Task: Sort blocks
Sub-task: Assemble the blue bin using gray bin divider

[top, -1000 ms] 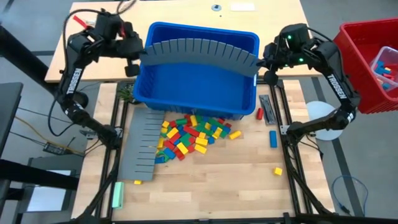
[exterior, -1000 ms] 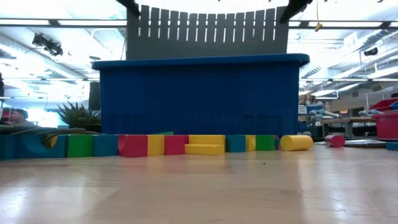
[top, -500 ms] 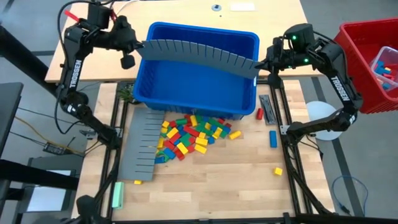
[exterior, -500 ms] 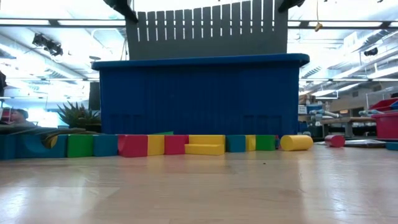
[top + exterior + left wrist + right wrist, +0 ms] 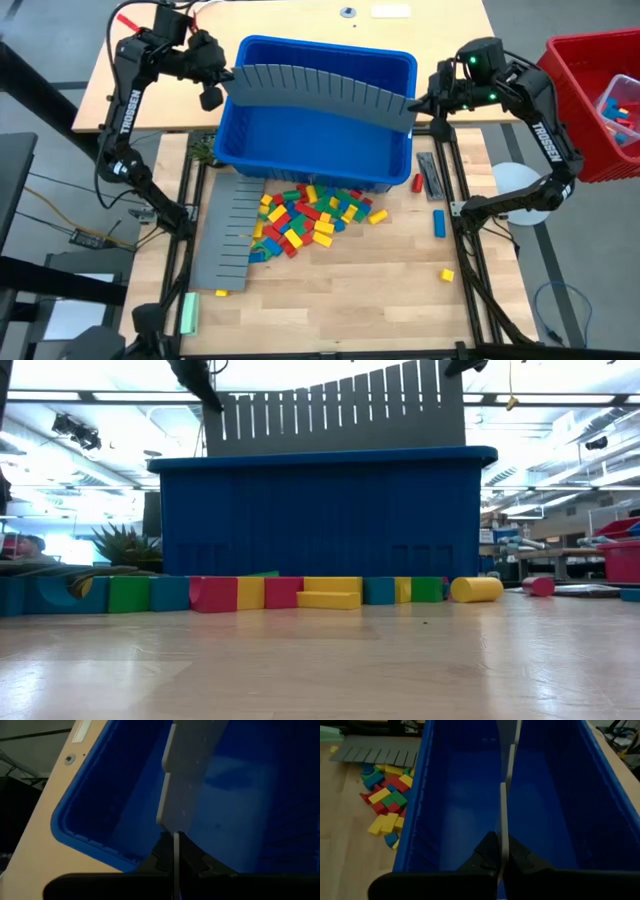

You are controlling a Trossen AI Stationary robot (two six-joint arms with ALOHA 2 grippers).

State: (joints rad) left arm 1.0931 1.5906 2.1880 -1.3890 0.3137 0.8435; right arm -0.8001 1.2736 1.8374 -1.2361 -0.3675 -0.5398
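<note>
1. The left claw (image 5: 228, 78) is clenched on the left end of a grey ridged panel (image 5: 320, 92), and the panel's thin edge sits between its fingers (image 5: 165, 857) in the left wrist view.
2. The right claw (image 5: 418, 103) is clenched on the right end of the same panel, with the edge between its two fingers (image 5: 485, 850).
3. The panel hangs over the open blue bin (image 5: 262, 150), from one side to the other, and in the low view it stands above the bin's rim, tilted, with its right end higher.
4. The blocks (image 5: 305, 218) lie in a heap on the tabletop (image 5: 380, 290), just in front of the bin; they are red, yellow, green and blue.
5. A few blocks are apart from the heap: a yellow one (image 5: 447, 275) and a blue one (image 5: 439, 223) near the right edge.
6. A second grey panel (image 5: 225, 230) lies flat on the tabletop, touching the left side of the heap.
7. A pale green bar (image 5: 189, 313) lies near the left front corner.
8. A red bin (image 5: 580, 110) stands to the right, beside the tabletop.
</note>
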